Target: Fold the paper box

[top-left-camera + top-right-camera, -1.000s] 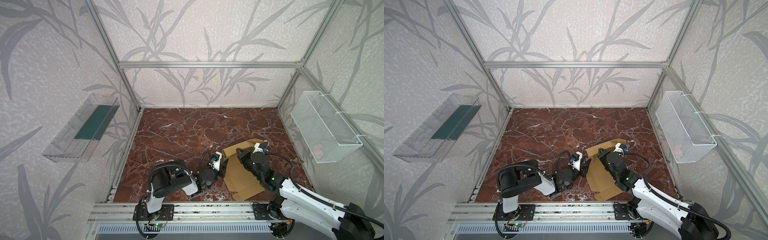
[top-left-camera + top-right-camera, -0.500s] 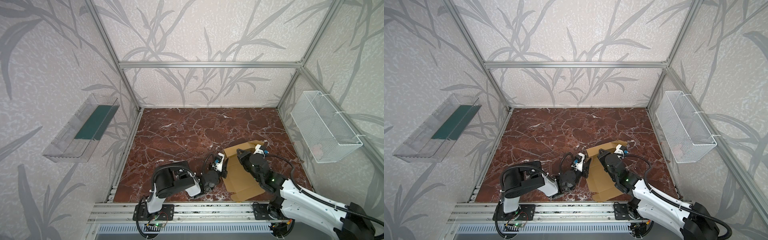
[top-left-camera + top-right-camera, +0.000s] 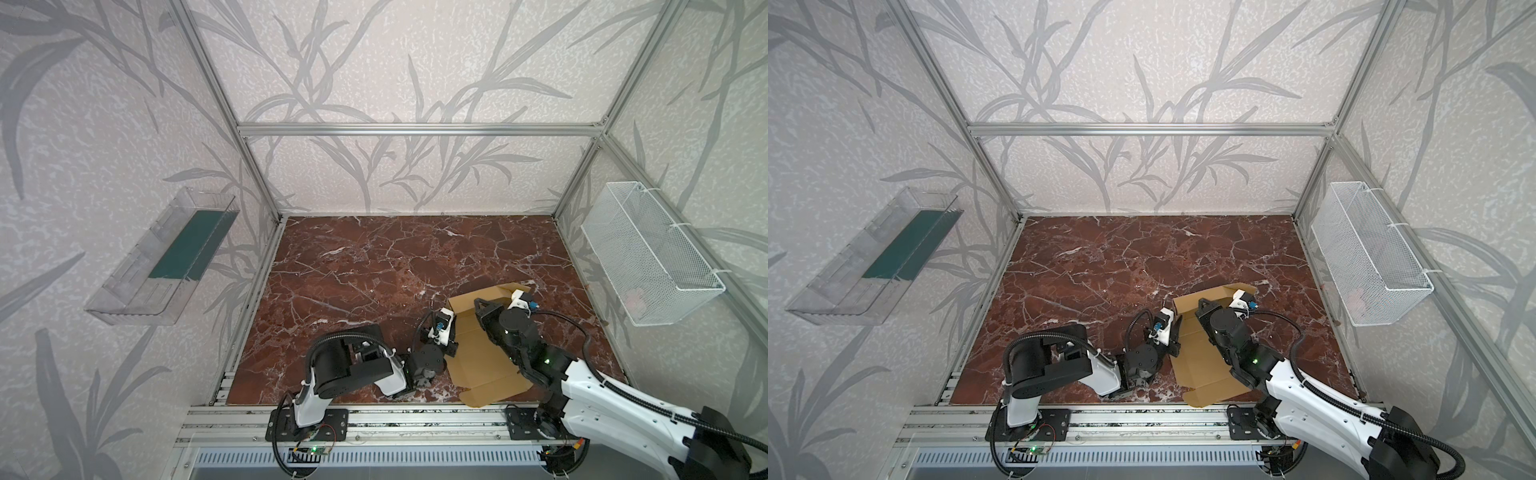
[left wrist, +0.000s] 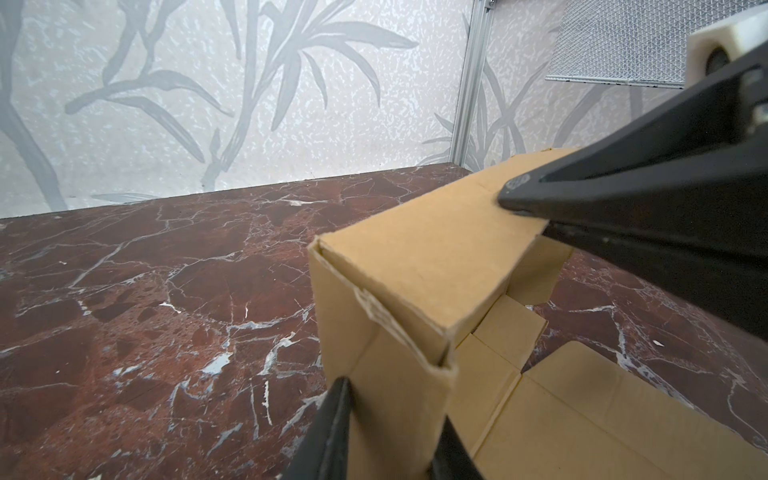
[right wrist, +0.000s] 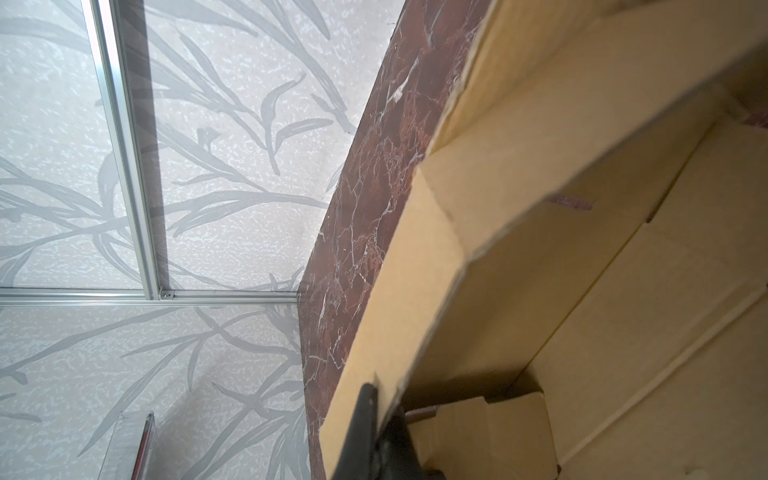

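The paper box (image 3: 484,368) (image 3: 1202,361) is a tan cardboard sheet lying on the red marble floor at the front right, its far and left walls folded up. In both top views my left gripper (image 3: 452,347) (image 3: 1174,345) is at the box's left edge. In the left wrist view its fingers (image 4: 334,424) stand on either side of the raised, doubled-over wall (image 4: 399,399) and touch it. My right gripper (image 3: 478,306) (image 5: 376,409) is shut on the top edge of the far wall (image 5: 419,257). It shows pinching that edge in the left wrist view too (image 4: 515,195).
A white wire basket (image 3: 648,266) hangs on the right wall. A clear plastic tray (image 3: 166,257) with a green sheet hangs on the left wall. The box's front corner (image 3: 478,401) overhangs the aluminium rail (image 3: 374,415) at the floor's front edge.
My left gripper has stayed at the box's left wall, and its jaws have narrowed around it. The right gripper has kept its pinch on the far wall.
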Tool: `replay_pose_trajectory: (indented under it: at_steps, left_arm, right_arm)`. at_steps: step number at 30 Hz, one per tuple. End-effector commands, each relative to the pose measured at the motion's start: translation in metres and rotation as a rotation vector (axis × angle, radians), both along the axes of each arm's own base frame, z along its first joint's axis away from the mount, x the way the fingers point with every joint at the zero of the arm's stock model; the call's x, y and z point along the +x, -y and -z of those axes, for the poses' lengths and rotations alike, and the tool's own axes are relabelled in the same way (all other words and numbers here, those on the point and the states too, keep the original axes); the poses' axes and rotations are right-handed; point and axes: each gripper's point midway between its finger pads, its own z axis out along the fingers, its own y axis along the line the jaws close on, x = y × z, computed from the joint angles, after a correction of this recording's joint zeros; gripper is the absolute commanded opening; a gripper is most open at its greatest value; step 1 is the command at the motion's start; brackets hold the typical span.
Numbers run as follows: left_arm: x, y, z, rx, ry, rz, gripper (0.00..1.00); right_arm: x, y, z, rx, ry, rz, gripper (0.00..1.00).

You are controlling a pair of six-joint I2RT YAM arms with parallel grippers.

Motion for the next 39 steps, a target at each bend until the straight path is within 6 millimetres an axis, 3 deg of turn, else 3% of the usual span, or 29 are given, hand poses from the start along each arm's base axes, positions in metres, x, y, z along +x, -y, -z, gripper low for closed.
replay_pose_trajectory:
  at_steps: [1,13,24,31,35,39]
  left_arm:
    - [0.002,0.005,-0.021,-0.074,0.030,-0.020,0.25]
    - [-0.003,0.012,-0.038,-0.047,0.079,-0.054,0.16]
    - [-0.007,0.013,-0.045,-0.007,0.112,-0.091,0.00]
    - [-0.008,0.012,-0.051,0.052,0.147,-0.128,0.00]
    - [-0.005,-0.001,-0.051,0.121,0.169,-0.192,0.00]
    - [-0.003,-0.016,-0.046,0.178,0.175,-0.221,0.00]
  right_arm:
    - [-0.008,-0.007,0.012,-0.024,-0.035,-0.046,0.00]
    - [-0.011,-0.012,0.003,-0.019,-0.016,-0.058,0.00]
    - [-0.015,-0.018,-0.011,-0.023,0.015,-0.082,0.08]
    - [-0.020,-0.024,-0.027,-0.047,0.054,-0.113,0.28]
    - [-0.025,-0.024,-0.041,-0.065,0.075,-0.138,0.45]
    - [-0.031,-0.020,-0.051,-0.081,0.094,-0.154,0.55]
